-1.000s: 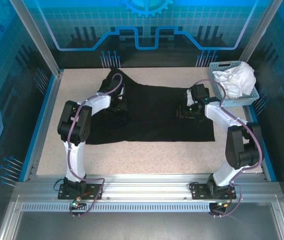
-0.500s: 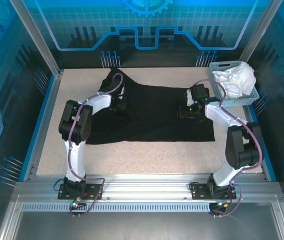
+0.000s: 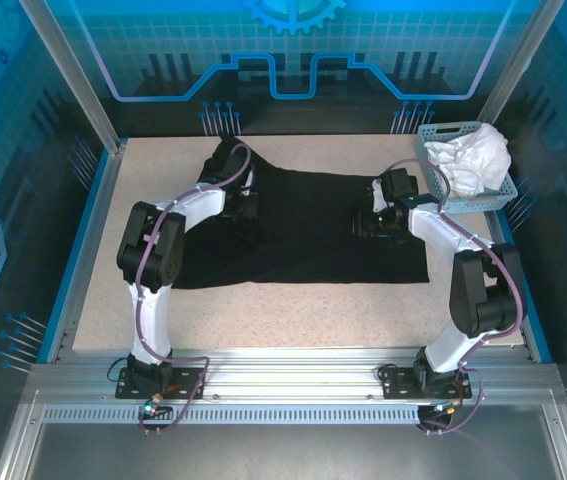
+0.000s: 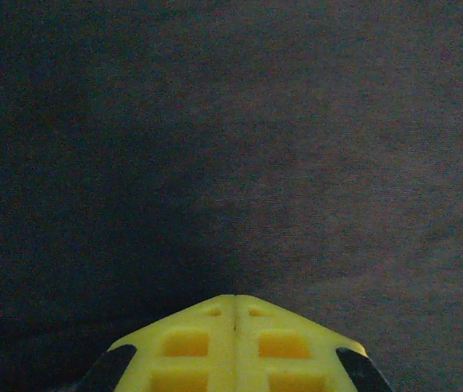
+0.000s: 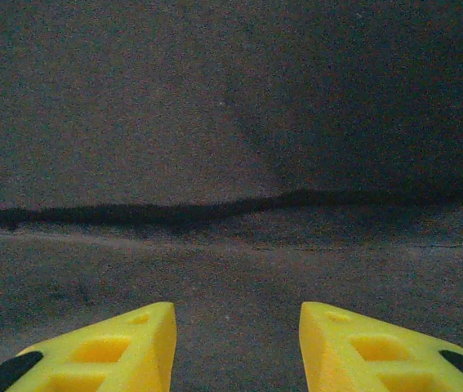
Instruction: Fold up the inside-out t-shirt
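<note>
The speckled beige desk [image 3: 293,310] carries the inside-out t-shirt [image 3: 303,235], a large black cloth spread flat across its middle and far part, with a bunched corner rising toward the far left edge. Its near hem lies roughly straight, well back from the near rim.

Both arms reach in over the cloth, the left arm [image 3: 153,250] from the left side and the right arm [image 3: 463,260] from the right.

At the far right corner stands a pale blue mesh basket [image 3: 433,150], tilted slightly, just beside the shirt's right end. A crumpled white cloth [image 3: 473,155] fills it and spills above its rim.

The left fingers [image 3: 246,208] sit low over the shirt's left part; in the wrist view they are pressed together [image 4: 233,306] with only a thin seam between them, and whether fabric is pinched there cannot be told.

The right fingers [image 3: 366,225] hang over the shirt's right part, parted [image 5: 162,327], with dark fabric and a fold edge showing between and beyond them.
</note>
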